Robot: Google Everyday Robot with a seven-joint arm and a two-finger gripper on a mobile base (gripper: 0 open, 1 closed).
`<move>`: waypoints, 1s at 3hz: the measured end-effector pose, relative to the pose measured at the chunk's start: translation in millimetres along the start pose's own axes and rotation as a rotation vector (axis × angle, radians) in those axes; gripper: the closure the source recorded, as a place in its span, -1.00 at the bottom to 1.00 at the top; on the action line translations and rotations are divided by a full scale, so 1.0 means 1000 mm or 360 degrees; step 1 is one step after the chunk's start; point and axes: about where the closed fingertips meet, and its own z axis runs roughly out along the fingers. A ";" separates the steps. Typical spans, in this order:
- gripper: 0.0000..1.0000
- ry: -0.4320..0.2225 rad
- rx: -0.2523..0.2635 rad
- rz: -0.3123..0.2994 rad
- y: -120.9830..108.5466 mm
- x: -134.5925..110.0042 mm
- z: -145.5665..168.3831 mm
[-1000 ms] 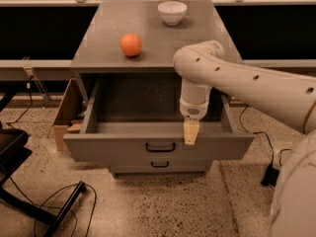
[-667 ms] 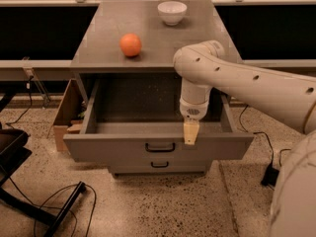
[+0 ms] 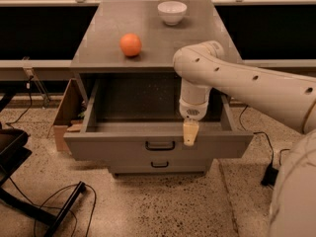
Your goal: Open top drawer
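The top drawer (image 3: 123,149) of the grey cabinet is pulled far out, showing its deep grey speckled inside. Its small black bar handle (image 3: 160,145) sits at the middle of the front panel. My gripper (image 3: 190,133) hangs from the white arm over the drawer's front edge, just right of and above the handle, its tan fingertips pointing down at the rim. It holds nothing that I can see. A narrower lower drawer (image 3: 159,164) with its own handle is closed beneath.
An orange (image 3: 131,44) and a white bowl (image 3: 172,11) rest on the cabinet top (image 3: 98,43). A cardboard box (image 3: 66,115) stands left of the cabinet. A chair base and cables (image 3: 44,206) lie on the floor at the left. A black plug (image 3: 270,174) lies at the right.
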 end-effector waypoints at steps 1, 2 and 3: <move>-1.00 0.0000 0.0000 0.0000 0.000 0.000 0.000; -1.00 0.0000 0.0000 0.0000 0.000 0.000 0.000; -0.92 -0.0012 -0.0001 0.0010 0.026 0.005 0.005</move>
